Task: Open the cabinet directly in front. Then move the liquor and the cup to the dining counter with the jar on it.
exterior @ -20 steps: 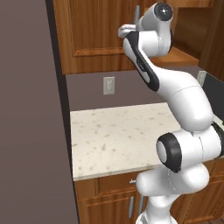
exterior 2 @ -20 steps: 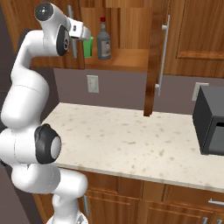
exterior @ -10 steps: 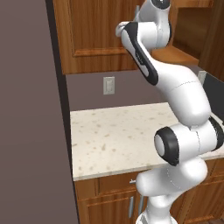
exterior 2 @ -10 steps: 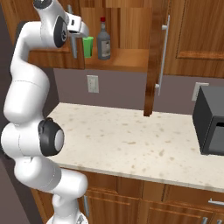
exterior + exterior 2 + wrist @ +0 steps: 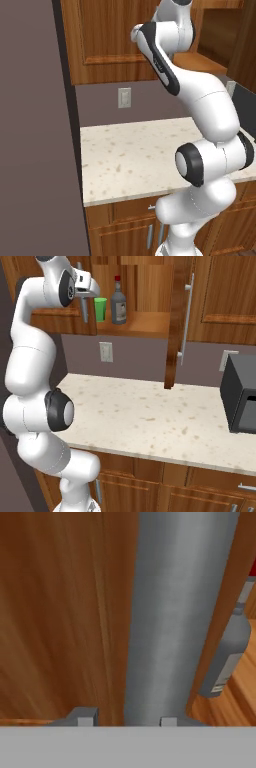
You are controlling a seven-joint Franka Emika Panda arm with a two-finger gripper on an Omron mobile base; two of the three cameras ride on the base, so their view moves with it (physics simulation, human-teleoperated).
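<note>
Reddish-brown panelled wooden wall cabinet [image 5: 220, 301], right door swung open edge-on, left door [image 5: 107, 40] closed; the open shelf holds a small bright green tapered plastic cup [image 5: 100, 309] and, just beside it, a grey-clear narrow-necked glass liquor bottle [image 5: 118, 302] with red cap and pale label, both upright. Two-finger gripper [image 5: 127, 718] up at the left door, its right finger tip in front of the long brushed-silver bar handle [image 5: 175, 612]; whether it presses on it cannot be told. Below: beige speckled stone countertop [image 5: 150, 416], matte black boxy appliance [image 5: 240, 393] at its right end.
</note>
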